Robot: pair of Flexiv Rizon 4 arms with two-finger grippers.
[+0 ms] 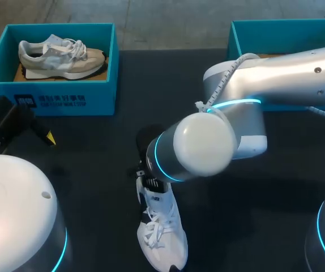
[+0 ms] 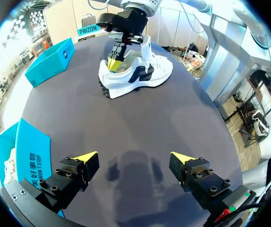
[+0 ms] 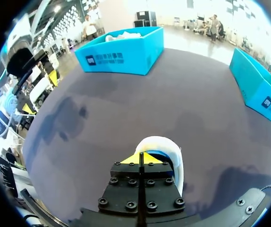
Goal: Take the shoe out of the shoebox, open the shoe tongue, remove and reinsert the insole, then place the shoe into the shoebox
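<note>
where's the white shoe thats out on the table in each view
Head view: white shoe at lower middle, just below the right arm.
Left wrist view: white shoe far ahead of the open left gripper, with the right gripper dipped into it.
Right wrist view: only its white edge shows, around the right gripper's tips.
Shared landmark: teal shoebox holding the other shoe.

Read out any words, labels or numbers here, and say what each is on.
Left shoebox, front wall: white logo and print, too small to read.
Right shoebox, side wall: white mark, blurred.
White shoe: no readable print.
</note>
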